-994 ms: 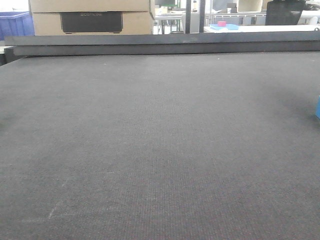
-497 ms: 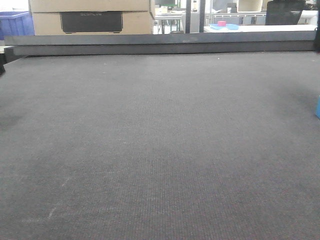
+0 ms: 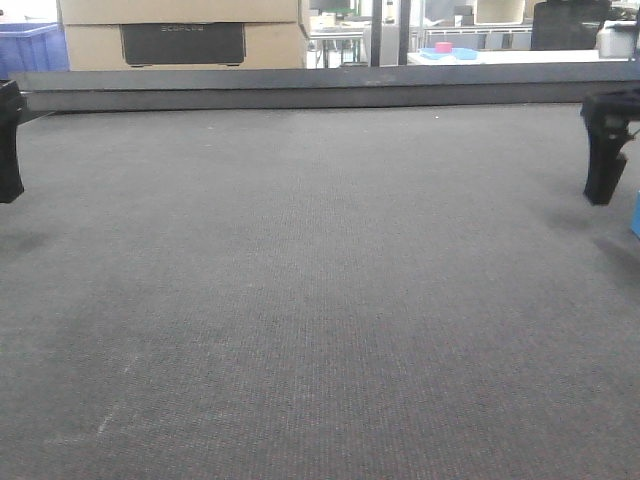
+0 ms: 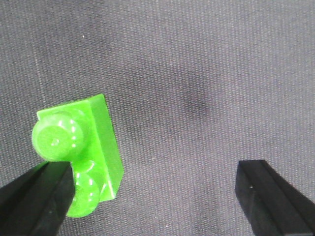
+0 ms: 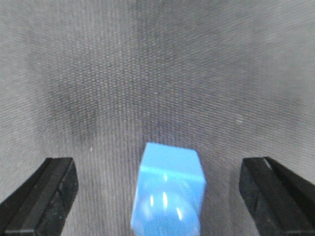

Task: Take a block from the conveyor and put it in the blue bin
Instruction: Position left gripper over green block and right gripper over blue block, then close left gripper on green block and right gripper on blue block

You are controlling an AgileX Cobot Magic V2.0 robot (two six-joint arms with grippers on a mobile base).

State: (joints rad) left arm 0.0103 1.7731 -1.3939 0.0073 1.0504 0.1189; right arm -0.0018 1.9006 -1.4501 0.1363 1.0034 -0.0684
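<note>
Since the fingers [image 5: 42,196] of the right gripper [image 5: 157,196] are spread wide, still above the block [image 5: 168,189] and coming down to it, the block is entered as not yet straddled. The spread is judged to leave room for the block to be taken between the pads on closing.

Item 1, block: light blue and flat-sided, lying free on the conveyor [image 5: 147,73] below the right fingers. Only a sliver is shown at the right edge of the front view, just beside the right fingertip.

Item 2, conveyor: dark grey woven belt, under the block and all around it. Whether it is running cannot be told.

Item 3, left gripper [image 4: 152,201]: fingers [image 4: 268,196] likewise set apart, nothing clamped. It is placed well apart from the block, at the opposite edge of the front view, and is judged to be coming down near the green brick.

Item 4, green studded brick [image 4: 83,147]: lying on the belt by one left finger and partly overlapped by it; contact cannot be told. It is far from the block and is likely a piece to be grabbed too, by the left gripper.

Item 5, rail [image 3: 320,95]: dark and flat, beyond the block along the belt's far edge.

Item 6, blue crate [image 3: 30,48]: behind the rail, far across from the block. It is possibly the bin intended, but this cannot be confirmed.

Step judged in hand: lowering the open grippers towards the block and the green brick.
</note>
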